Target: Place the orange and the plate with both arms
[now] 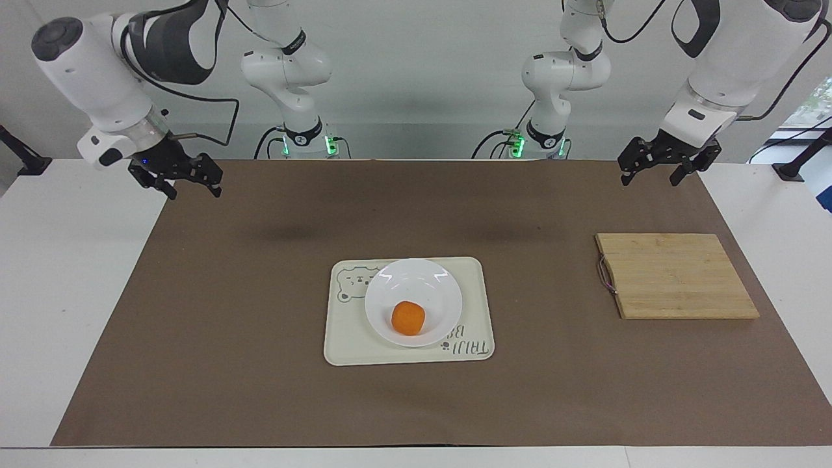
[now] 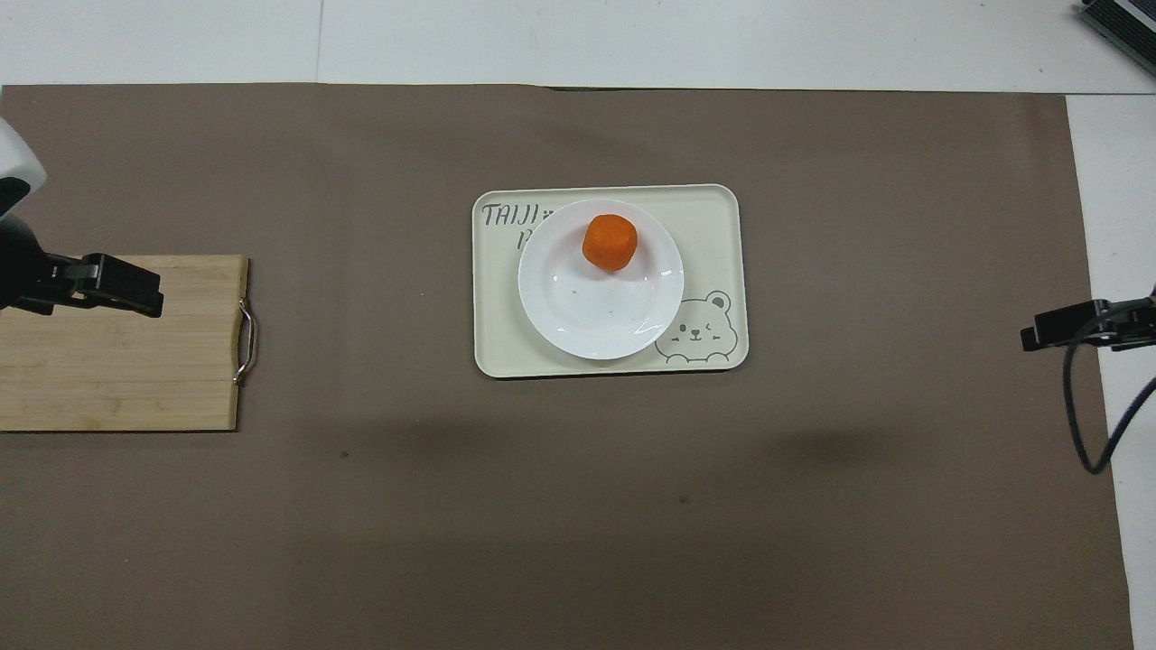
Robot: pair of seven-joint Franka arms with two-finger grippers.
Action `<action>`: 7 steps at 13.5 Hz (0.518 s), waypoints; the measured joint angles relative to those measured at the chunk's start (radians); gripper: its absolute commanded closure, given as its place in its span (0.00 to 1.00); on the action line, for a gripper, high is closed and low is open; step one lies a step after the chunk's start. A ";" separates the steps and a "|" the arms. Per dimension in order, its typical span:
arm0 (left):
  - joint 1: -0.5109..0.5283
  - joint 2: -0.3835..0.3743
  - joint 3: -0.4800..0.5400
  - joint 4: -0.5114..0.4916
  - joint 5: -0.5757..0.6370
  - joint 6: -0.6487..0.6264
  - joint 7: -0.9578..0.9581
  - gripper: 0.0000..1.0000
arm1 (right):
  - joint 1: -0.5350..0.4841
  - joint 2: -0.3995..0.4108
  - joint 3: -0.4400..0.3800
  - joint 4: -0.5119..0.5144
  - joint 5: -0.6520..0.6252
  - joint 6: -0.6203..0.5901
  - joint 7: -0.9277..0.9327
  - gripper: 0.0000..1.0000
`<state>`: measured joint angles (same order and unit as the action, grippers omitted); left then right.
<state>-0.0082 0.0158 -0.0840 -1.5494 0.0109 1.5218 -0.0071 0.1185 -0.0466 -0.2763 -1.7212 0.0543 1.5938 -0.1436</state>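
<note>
The orange (image 1: 408, 318) lies in the white plate (image 1: 416, 286), off its middle. The plate sits on a cream tray with a bear drawing (image 1: 474, 279) at the middle of the brown mat. In the overhead view the orange (image 2: 610, 242) rests on the part of the plate (image 2: 596, 307) farther from the robots. My right gripper (image 1: 195, 193) is open and empty, raised over the mat's edge at the right arm's end; it also shows in the overhead view (image 2: 1030, 341). My left gripper (image 1: 650, 181) is open and empty, and it waits raised over the left arm's end, above the cutting board in the overhead view (image 2: 149, 302).
A bamboo cutting board (image 1: 676, 276) with a metal handle lies on the mat toward the left arm's end, and shows in the overhead view (image 2: 117, 379). The cream tray (image 2: 713, 226) lies under the plate. White table borders the mat at both ends.
</note>
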 measured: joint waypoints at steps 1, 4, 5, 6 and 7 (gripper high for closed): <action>0.000 0.000 0.000 0.000 0.000 0.000 0.000 0.00 | 0.012 -0.002 0.002 0.043 -0.001 -0.042 0.019 0.00; 0.000 0.000 0.000 0.000 0.000 0.000 0.000 0.00 | 0.023 -0.004 0.013 0.140 -0.002 -0.106 0.031 0.00; 0.000 0.000 0.000 0.000 0.000 0.000 0.000 0.00 | 0.023 -0.010 0.019 0.163 -0.012 -0.115 0.031 0.00; 0.000 0.000 0.000 0.000 0.000 0.000 0.000 0.00 | 0.026 -0.020 0.028 0.173 -0.043 -0.122 0.031 0.00; 0.000 0.000 0.000 0.000 0.000 0.000 0.000 0.00 | 0.031 -0.032 0.037 0.171 -0.070 -0.125 0.031 0.00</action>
<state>-0.0082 0.0158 -0.0840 -1.5494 0.0109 1.5218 -0.0071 0.1496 -0.0784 -0.2391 -1.5501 -0.0156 1.4683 -0.1121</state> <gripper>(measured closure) 0.000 0.000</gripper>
